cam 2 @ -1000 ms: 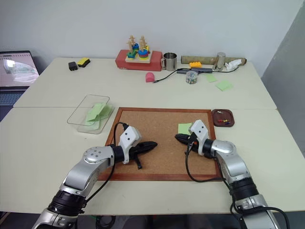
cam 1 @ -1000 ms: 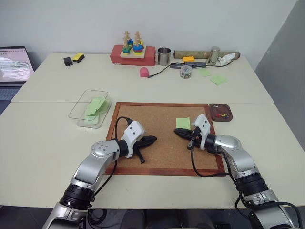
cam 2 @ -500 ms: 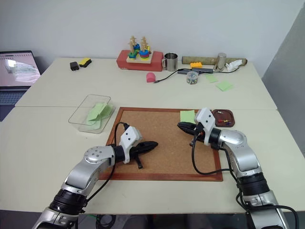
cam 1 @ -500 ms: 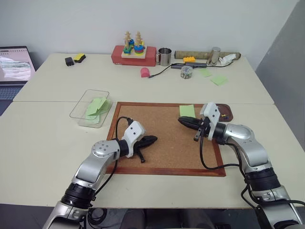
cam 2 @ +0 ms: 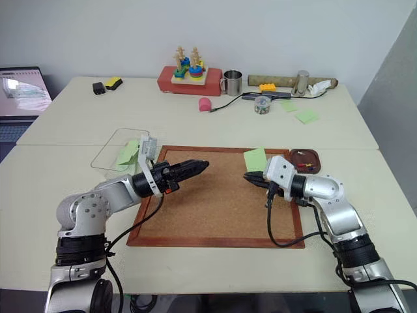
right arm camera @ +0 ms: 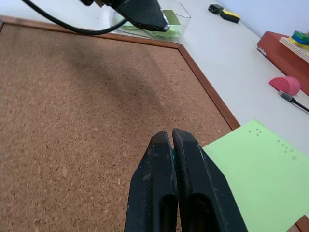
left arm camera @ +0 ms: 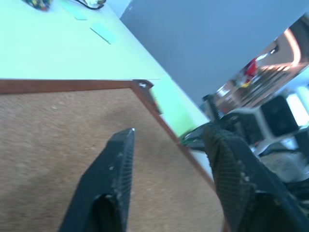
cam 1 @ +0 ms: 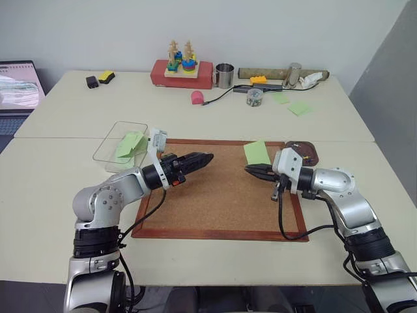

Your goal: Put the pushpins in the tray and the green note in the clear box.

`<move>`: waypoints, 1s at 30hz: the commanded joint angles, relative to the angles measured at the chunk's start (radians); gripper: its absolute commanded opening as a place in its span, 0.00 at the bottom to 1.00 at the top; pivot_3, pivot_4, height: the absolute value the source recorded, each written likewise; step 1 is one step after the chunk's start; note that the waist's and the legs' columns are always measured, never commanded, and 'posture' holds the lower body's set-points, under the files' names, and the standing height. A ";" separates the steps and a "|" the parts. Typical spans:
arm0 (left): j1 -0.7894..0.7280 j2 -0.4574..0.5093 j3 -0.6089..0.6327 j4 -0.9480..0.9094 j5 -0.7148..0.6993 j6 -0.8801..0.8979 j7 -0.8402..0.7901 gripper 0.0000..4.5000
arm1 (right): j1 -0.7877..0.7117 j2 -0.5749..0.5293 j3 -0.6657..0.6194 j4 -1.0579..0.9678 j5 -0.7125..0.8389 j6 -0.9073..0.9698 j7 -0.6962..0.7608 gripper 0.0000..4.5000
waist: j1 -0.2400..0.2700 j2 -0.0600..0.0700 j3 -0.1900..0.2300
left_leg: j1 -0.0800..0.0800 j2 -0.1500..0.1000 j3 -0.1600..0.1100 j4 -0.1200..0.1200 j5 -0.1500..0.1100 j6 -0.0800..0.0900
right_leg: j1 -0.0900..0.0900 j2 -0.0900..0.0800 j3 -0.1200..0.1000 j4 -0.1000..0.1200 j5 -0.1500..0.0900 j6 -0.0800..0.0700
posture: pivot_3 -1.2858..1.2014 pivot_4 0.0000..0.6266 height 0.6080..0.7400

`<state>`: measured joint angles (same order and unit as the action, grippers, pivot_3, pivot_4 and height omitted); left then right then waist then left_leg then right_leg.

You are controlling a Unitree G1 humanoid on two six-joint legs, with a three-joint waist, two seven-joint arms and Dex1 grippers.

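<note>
Right end effector (cam 1: 253, 170) pinched on the green note (cam 1: 257, 153); left end effector (left arm camera: 169, 145) parted, empty. Pass the note to the left end effector before releasing.

Clear box (cam 1: 121, 146) left of cork board (cam 1: 221, 192), tray (cam 1: 304, 154) right.

Counter (cam 1: 58, 195): cream, plain.
Cork board (cam 1: 215, 195): speckled tan cork, reddish-brown wooden frame.
Green note (cam 1: 257, 153): light green, small dots near one edge.
Clear box (cam 1: 112, 145): transparent, with light-green slips inside.
Tray (cam 1: 310, 155): dark brown; pushpins (cam 2: 305, 166) in it, red among them.
Left gripper (cam 1: 203, 158): black fingers, white housing.
Right gripper (cam 1: 250, 170): black fingers, white housing, silver forearm.
Block (cam 1: 197, 98): pink.
Base (cam 1: 182, 74) under the stacking toy: red; rings blue, green, yellow.
Mug (cam 1: 224, 76): bare metal.
Loose notes (cam 1: 299, 109) at the far side: light green.
</note>
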<state>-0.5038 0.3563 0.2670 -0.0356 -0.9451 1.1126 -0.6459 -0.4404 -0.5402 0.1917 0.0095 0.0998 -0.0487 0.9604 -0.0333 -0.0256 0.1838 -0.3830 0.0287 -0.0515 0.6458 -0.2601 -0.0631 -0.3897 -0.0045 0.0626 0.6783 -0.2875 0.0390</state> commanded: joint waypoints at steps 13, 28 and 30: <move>-0.033 -0.090 0.004 -0.027 -0.144 0.092 0.118 1.00 | -0.017 0.018 0.046 -0.032 -0.097 -0.333 -0.035 0.00 | 0.001 0.000 0.000 | 0.001 0.000 0.000 0.000 0.001 -0.002 | 0.000 0.000 0.000 0.001 0.000 0.000 | 0.52 0.24 1.00; -0.021 -0.087 -0.064 -0.027 -0.098 0.034 0.072 0.90 | -0.025 0.061 0.097 -0.115 -0.092 -0.304 -0.040 0.00 | 0.001 0.000 0.000 | 0.001 0.000 0.000 0.000 0.002 -0.004 | 0.000 0.000 0.000 0.001 0.000 0.000 | 0.52 0.24 1.00; -0.013 -0.086 -0.068 -0.033 -0.105 0.032 0.060 0.81 | -0.027 0.064 0.099 -0.118 -0.090 -0.302 -0.039 0.00 | 0.001 0.000 0.000 | 0.001 0.000 0.000 0.000 0.002 -0.004 | 0.000 0.000 0.000 0.001 0.000 0.000 | 0.52 0.24 1.00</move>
<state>-0.5224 0.2686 0.2040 -0.0410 -1.0457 1.1645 -0.5606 -0.4448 -0.4819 0.2960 -0.0600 0.0007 -0.3491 0.9315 -0.0323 -0.0257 0.1838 -0.3822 0.0285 -0.0518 0.6457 -0.2583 -0.0668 -0.3893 -0.0049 0.0629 0.6789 -0.2873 0.0387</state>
